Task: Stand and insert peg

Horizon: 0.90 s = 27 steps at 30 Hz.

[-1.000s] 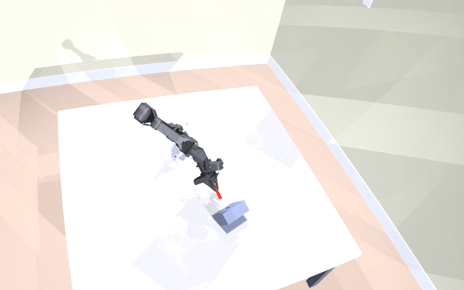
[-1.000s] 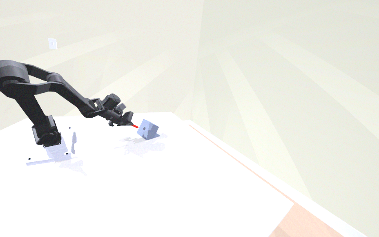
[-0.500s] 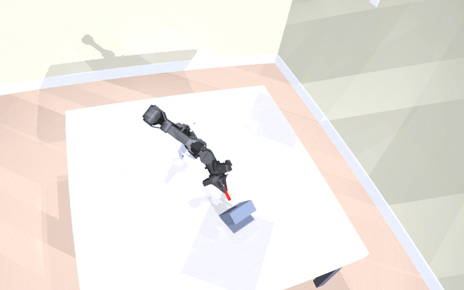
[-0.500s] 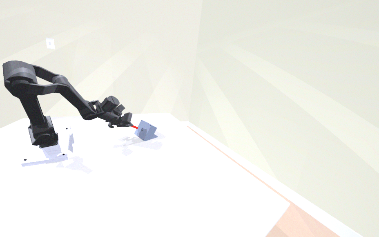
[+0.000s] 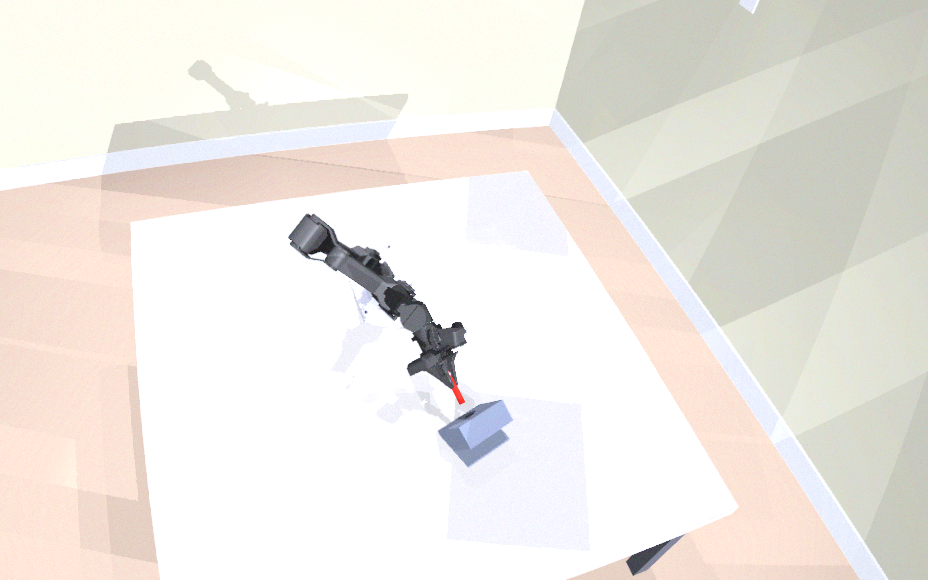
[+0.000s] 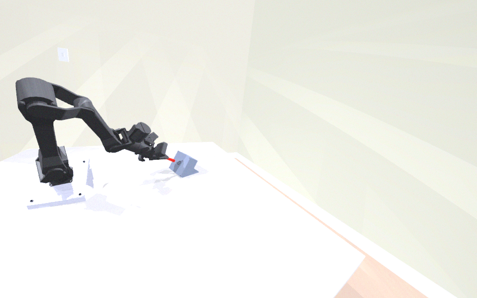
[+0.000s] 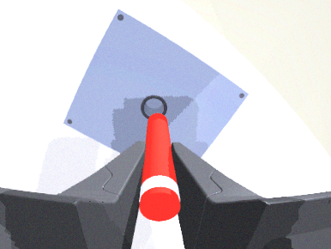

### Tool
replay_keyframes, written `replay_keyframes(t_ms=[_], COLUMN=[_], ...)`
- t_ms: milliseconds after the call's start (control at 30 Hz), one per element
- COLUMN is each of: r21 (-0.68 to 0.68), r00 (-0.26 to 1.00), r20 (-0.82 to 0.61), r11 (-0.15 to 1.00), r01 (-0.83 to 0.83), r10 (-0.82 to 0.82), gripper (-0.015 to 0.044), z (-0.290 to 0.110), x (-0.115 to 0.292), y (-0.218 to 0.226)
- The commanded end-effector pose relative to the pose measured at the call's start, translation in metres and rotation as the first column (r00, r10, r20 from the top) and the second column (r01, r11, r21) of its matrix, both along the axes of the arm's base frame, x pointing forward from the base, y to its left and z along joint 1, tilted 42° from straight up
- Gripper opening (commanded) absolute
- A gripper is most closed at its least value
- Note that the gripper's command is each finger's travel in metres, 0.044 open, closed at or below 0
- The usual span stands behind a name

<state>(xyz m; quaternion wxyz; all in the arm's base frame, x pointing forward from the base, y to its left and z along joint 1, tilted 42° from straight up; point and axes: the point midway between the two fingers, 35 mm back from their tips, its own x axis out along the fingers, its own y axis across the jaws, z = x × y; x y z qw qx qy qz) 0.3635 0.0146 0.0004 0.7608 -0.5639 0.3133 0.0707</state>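
The gripper (image 7: 157, 155) is clamped on the red peg (image 7: 158, 155), its jaws pressing the shaft from either side; the white band (image 7: 159, 184) sits at the near end, behind the fingers. The plain far tip is just short of the hole (image 7: 153, 106) in the sloped blue panel (image 7: 143, 68); it is not in yet.

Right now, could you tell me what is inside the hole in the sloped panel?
Nothing yet; the red peg's plain tip is just short of the hole in the panel, held by the end effector. The tip overlaps only the lower rim, and most of the opening is in view.
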Motion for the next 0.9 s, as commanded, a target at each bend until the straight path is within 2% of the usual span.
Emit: replay_keyframes(t_ms=[0, 867], r21=[0.001, 0.005], r00=[1.000, 1.000], r20=[0.003, 0.006], r11=[1.000, 1.000], r01=[-0.009, -0.003], r10=[0.009, 0.002], gripper=[0.0000, 0.0000], z=[-0.004, -0.014], x=[0.001, 0.016], y=[0.000, -0.006])
